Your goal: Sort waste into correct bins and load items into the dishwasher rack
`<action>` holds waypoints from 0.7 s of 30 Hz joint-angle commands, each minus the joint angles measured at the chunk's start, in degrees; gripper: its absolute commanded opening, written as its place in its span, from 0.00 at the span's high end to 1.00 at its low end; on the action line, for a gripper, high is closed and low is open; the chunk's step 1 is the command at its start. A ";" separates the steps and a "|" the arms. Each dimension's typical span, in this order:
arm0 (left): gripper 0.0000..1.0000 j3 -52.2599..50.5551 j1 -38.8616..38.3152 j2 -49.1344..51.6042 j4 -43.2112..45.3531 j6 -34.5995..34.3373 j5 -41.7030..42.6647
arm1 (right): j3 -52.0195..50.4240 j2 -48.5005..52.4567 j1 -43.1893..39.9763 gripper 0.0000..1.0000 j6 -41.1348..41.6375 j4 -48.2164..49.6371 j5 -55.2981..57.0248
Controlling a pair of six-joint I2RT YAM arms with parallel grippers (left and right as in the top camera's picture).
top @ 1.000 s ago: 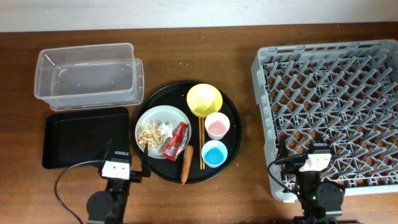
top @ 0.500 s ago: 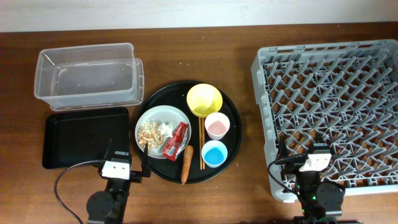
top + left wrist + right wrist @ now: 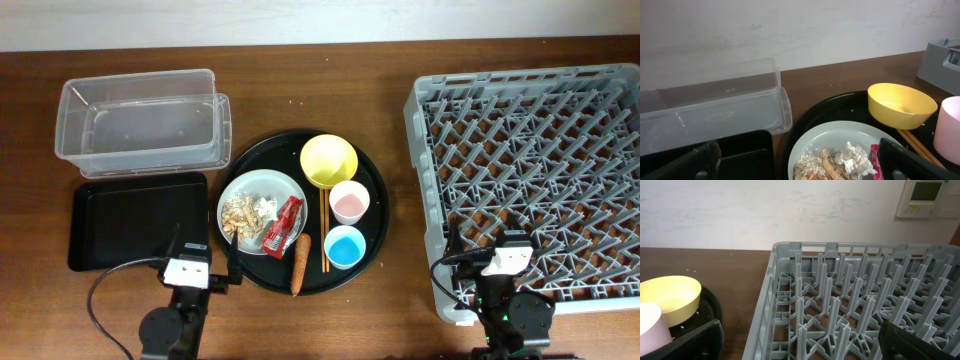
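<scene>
On the white plate [image 3: 270, 187] lie beige food scraps [image 3: 240, 212], a crumpled tissue [image 3: 265, 207] and a red wrapper [image 3: 283, 223]. An orange carrot [image 3: 300, 263], wooden chopsticks [image 3: 325, 230], a yellow bowl [image 3: 328, 160], a pink cup [image 3: 350, 202] and a blue cup [image 3: 345, 247] lie beside it. The clear tub [image 3: 68, 95] and black rectangular tray [image 3: 130, 215] are at the left, both empty. The grey rack [image 3: 540, 130] is at the right, empty. My left gripper [image 3: 205, 248] is open near the plate's front-left edge. My right gripper [image 3: 497, 242] is open over the rack's front part.
The plate, bowl, cups, chopsticks and carrot all sit on a large round black tray [image 3: 375, 215] at mid-table. Bare wooden table [image 3: 390, 110] separates this tray from the rack. A wall runs along the far edge.
</scene>
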 commanded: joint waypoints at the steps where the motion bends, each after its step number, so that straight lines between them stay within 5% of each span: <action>1: 0.01 -0.35 0.13 -0.02 -0.04 0.94 0.83 | -0.31 -0.37 -0.37 0.02 -0.20 -0.28 -0.13; 21: 0.01 -0.33 0.13 0.02 2.99 1.14 0.22 | -0.31 -0.37 -0.37 0.01 -0.17 0.02 -1.31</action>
